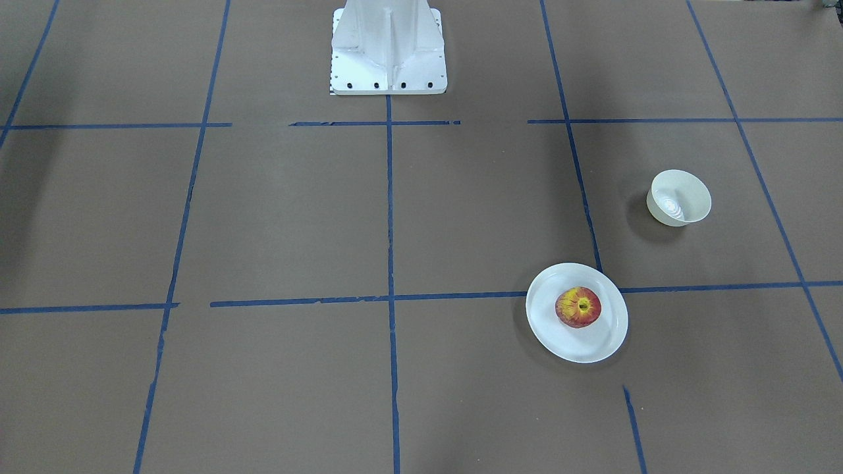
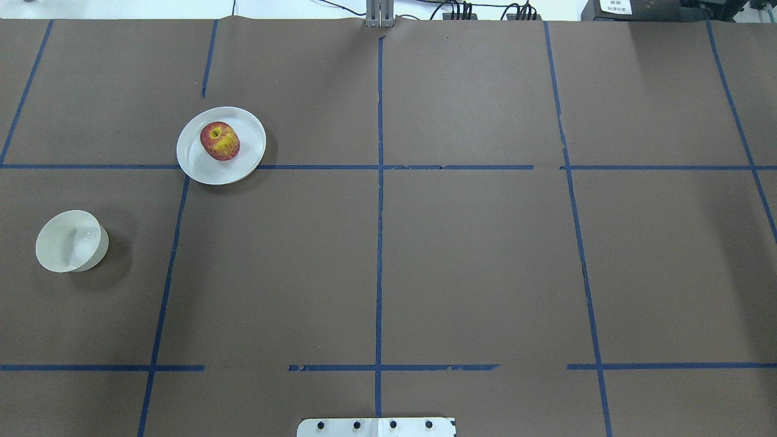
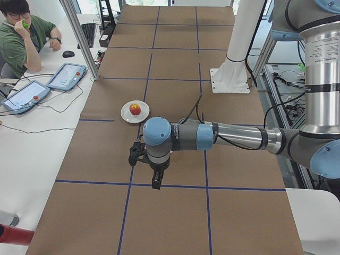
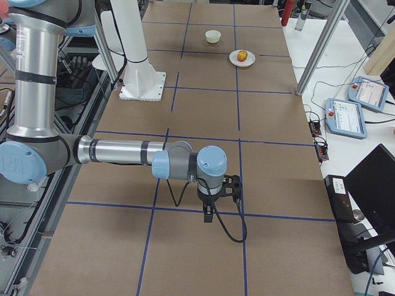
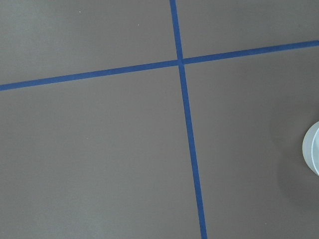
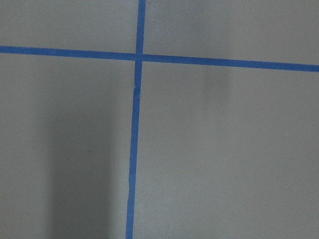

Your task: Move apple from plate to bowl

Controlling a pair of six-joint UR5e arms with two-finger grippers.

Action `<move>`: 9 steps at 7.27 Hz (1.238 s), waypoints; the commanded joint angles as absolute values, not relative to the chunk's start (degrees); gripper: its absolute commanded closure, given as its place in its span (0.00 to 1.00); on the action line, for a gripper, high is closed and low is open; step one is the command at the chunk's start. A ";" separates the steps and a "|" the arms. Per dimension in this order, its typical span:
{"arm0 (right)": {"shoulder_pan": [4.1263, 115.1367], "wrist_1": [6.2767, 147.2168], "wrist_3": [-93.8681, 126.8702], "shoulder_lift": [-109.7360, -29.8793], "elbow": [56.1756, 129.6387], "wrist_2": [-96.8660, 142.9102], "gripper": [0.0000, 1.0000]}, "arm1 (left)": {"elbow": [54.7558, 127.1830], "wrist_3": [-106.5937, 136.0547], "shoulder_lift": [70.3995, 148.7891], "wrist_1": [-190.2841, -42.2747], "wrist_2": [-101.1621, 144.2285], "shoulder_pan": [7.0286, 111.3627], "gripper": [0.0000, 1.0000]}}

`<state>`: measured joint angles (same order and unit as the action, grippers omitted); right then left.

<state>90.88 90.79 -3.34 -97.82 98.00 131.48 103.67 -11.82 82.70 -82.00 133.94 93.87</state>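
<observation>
Our left gripper point(image 3: 156, 183) and right gripper point(image 4: 208, 216) hang over the table point(image 2: 425, 255); we cannot tell how far these 2 are open. The apple point(image 2: 220, 141) sits on the plate point(image 2: 194, 164). The bowl point(image 2: 70, 243) stands apart, nearer our base.

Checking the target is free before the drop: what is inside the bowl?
The bowl shows only its bare cream floor and inner wall in the overhead and front views. The apple sits on the plate. Nothing covers the bowl's inside.
</observation>
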 commanded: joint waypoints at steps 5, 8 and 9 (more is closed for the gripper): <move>90.88 90.79 -3.34 -97.82 98.00 131.48 0.00 | 103.27 -10.47 83.85 -96.23 134.12 91.95 0.00; 90.88 90.79 -3.34 -97.82 98.00 131.48 0.00 | 102.05 14.86 94.96 -100.55 134.39 80.99 0.00; 90.88 90.79 -3.34 -97.82 98.00 131.48 0.00 | 100.30 22.25 100.32 -100.29 134.38 77.03 0.00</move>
